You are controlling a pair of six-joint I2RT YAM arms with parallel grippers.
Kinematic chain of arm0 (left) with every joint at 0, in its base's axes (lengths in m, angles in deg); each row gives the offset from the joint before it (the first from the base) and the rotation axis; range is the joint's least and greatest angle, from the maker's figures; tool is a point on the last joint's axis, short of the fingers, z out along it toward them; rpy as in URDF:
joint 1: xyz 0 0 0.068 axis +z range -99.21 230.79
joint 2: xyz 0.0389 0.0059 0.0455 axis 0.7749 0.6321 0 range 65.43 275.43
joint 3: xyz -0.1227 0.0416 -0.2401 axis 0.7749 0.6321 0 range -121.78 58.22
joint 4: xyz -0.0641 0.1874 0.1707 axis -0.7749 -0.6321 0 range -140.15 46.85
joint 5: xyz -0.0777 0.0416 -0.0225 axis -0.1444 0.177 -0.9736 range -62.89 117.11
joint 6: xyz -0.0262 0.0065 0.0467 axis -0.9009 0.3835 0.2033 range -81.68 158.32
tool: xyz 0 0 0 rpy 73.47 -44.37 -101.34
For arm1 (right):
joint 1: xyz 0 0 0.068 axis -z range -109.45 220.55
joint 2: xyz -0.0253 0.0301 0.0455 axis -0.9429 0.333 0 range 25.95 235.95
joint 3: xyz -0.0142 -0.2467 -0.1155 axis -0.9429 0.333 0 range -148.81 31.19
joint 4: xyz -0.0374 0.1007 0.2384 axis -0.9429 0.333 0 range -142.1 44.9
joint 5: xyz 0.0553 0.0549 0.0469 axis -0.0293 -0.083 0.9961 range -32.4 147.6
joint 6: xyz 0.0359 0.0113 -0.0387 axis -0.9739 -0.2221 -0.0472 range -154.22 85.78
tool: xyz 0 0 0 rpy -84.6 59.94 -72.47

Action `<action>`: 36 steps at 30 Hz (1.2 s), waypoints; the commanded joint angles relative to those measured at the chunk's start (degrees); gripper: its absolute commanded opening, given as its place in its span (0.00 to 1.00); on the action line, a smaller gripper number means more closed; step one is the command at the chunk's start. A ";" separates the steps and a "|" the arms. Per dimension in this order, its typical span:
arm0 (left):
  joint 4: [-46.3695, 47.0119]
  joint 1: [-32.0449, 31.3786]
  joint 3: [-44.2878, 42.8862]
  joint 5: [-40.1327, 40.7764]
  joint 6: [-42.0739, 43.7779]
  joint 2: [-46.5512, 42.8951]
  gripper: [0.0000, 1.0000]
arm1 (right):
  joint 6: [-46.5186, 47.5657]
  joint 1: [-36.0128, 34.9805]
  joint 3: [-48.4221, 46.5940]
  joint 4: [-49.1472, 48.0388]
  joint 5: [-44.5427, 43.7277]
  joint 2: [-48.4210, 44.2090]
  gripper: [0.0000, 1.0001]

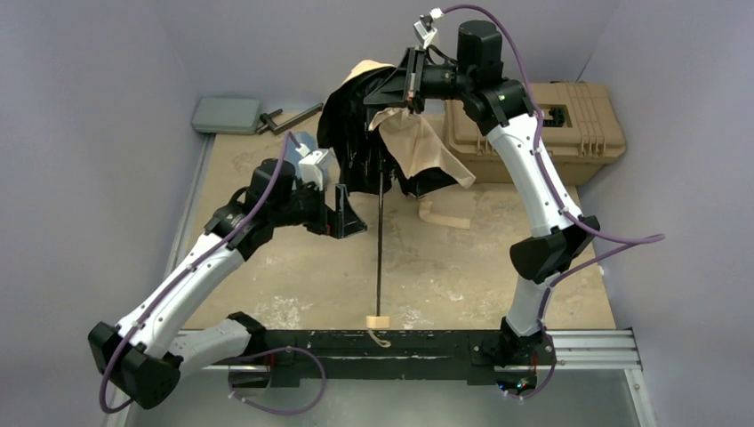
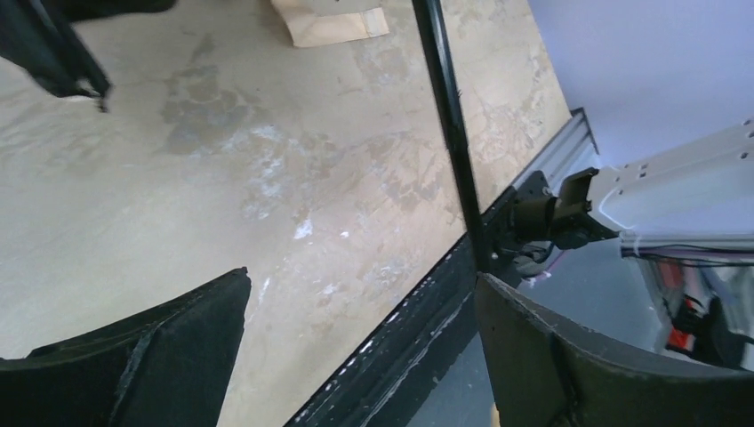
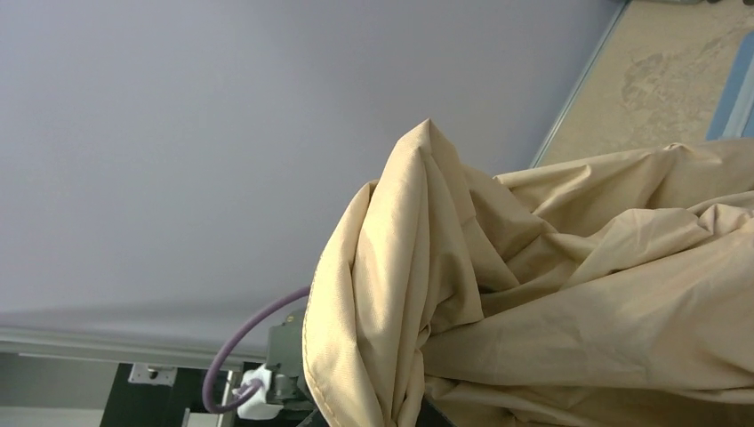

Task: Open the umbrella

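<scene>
The umbrella (image 1: 373, 142) hangs half collapsed, its beige and black fabric bunched above the back of the table. Its thin black shaft (image 1: 381, 240) runs down to the cream handle (image 1: 378, 321) at the table's near edge. My right gripper (image 1: 411, 89) is at the top of the canopy, shut on it. In the right wrist view beige fabric (image 3: 551, 285) fills the lower right and covers the jaws. My left gripper (image 1: 351, 213) stands open just left of the shaft, holding nothing. In the left wrist view the shaft (image 2: 449, 124) passes beside the right finger (image 2: 569, 356).
A tan toolbox (image 1: 542, 124) stands at the back right. A grey flat case (image 1: 227, 114) and a black clamp (image 1: 289, 120) lie at the back left. A beige strap (image 1: 445, 218) lies on the table. The black rail (image 1: 427, 342) runs along the near edge.
</scene>
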 commanded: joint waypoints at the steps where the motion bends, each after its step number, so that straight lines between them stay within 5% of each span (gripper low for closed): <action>1: 14.32 -0.21 2.64 -11.63 -6.90 6.94 0.93 | -2.69 -0.33 -4.24 -5.71 -0.83 -2.64 0.00; 6: 23.82 -0.79 3.53 -13.93 -14.21 7.56 0.91 | -3.37 -0.68 -3.02 -7.13 -0.36 -3.36 0.00; 9: 23.75 -0.80 3.53 -14.53 -15.06 9.29 0.50 | -5.85 -0.69 -1.22 -10.56 0.18 -4.36 0.00; 11: 24.69 -0.99 4.58 -15.73 -15.86 9.53 0.04 | -6.59 -0.67 -0.93 -11.81 0.65 -4.56 0.00; 12: 24.39 -1.09 4.87 -15.43 -16.50 9.05 0.00 | -6.47 -0.70 -0.67 -11.99 1.10 -4.55 0.00; 15: 22.18 -1.12 3.79 -14.73 -19.14 6.77 0.00 | -4.11 -0.49 1.62 -10.15 0.67 -5.09 0.00; 16: 19.43 -1.09 2.19 -13.68 -19.77 6.16 0.00 | -3.38 -0.07 2.98 -9.04 0.08 -5.49 0.07; 19: 13.09 -1.06 -2.97 -10.43 -23.79 4.85 0.00 | 0.69 2.29 3.33 0.19 -1.99 -4.71 0.63; 20: 12.46 -1.03 -3.96 -9.14 -26.18 4.25 0.00 | 3.67 3.31 1.71 5.71 -4.17 -4.24 0.89; 21: 11.88 -1.04 -4.73 -7.52 -29.22 3.66 0.00 | 6.91 4.42 -0.31 11.30 -7.13 -3.57 0.95; 25: 3.10 -0.37 -8.52 0.22 -42.45 3.62 0.00 | 18.88 7.73 -8.91 31.91 -23.00 -2.09 0.97; 27: 7.16 -0.29 -7.98 0.86 -46.45 3.83 0.00 | 20.61 7.78 -7.23 34.03 -27.82 -3.92 0.98; 33: 17.51 -0.33 -4.93 3.82 -54.08 4.78 0.00 | 8.20 2.03 14.73 15.70 -27.75 -20.30 0.98; 36: 21.97 -0.35 -5.61 0.37 -54.69 7.07 0.00 | -2.41 -0.30 27.81 -0.26 -22.87 -26.76 0.81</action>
